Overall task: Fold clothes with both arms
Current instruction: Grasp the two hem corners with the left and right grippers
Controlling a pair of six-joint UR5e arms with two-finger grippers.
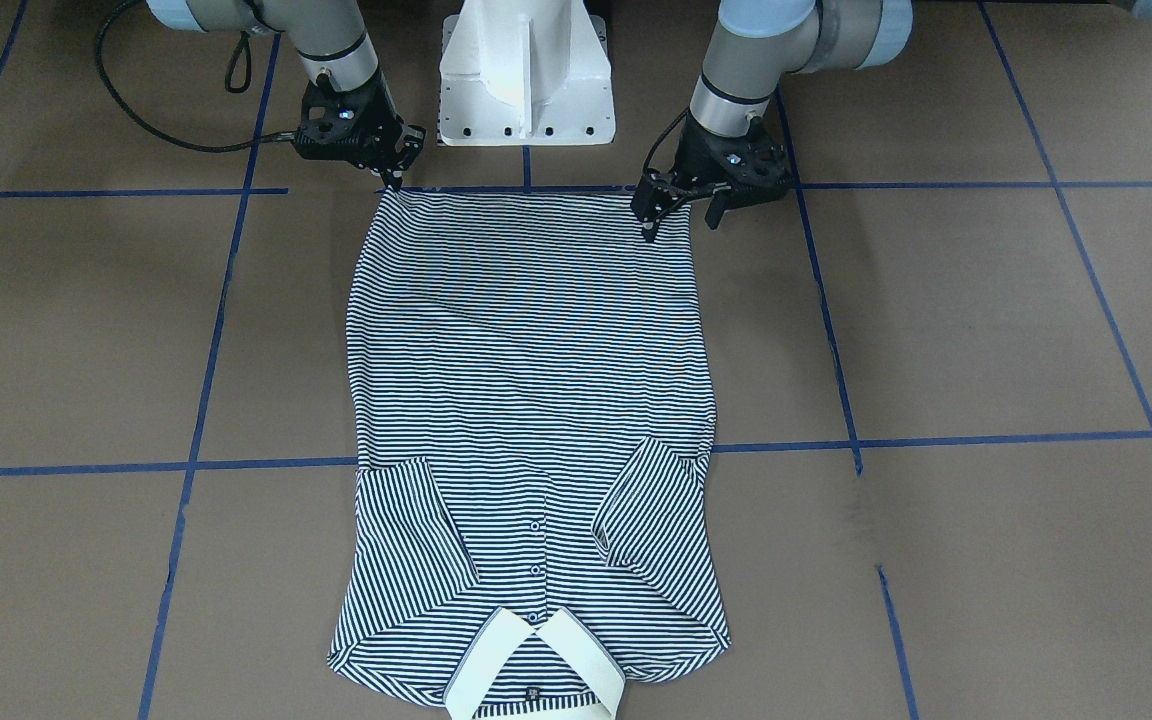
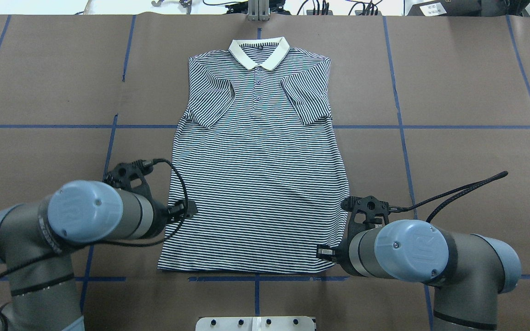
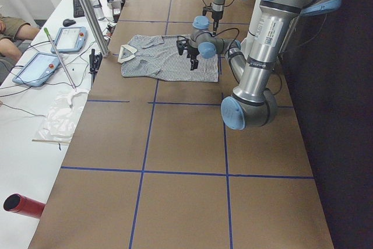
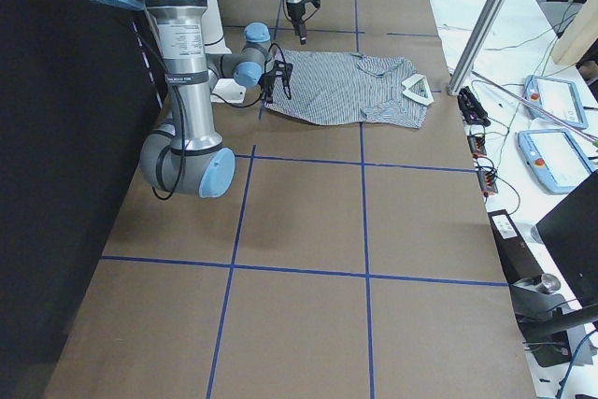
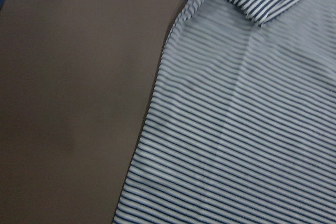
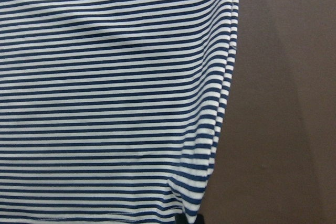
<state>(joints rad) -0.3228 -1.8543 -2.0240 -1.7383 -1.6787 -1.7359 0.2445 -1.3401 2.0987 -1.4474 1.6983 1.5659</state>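
Note:
The striped polo shirt point(image 1: 526, 380) lies flat and face up on the brown table, with both sleeves folded in over the chest and its cream collar point(image 2: 259, 53) far from the robot. It also shows in the overhead view point(image 2: 256, 184). My left gripper point(image 1: 681, 222) is open, over the shirt's side edge near the hem point(image 2: 190, 209). My left wrist view shows only that edge point(image 5: 157, 129), no fingers. My right gripper point(image 1: 393, 178) is at the opposite hem corner point(image 2: 322, 252). It looks shut on that corner, and a dark fingertip point(image 6: 184, 219) shows there.
The white pedestal base point(image 1: 526, 70) stands just behind the hem. Blue tape lines point(image 1: 836, 380) grid the table. Beyond the collar end stand a metal post point(image 3: 87, 10), two tablets point(image 3: 44, 65) and a plastic bag point(image 3: 58, 121). A red cylinder point(image 3: 23, 205) lies at the table's edge.

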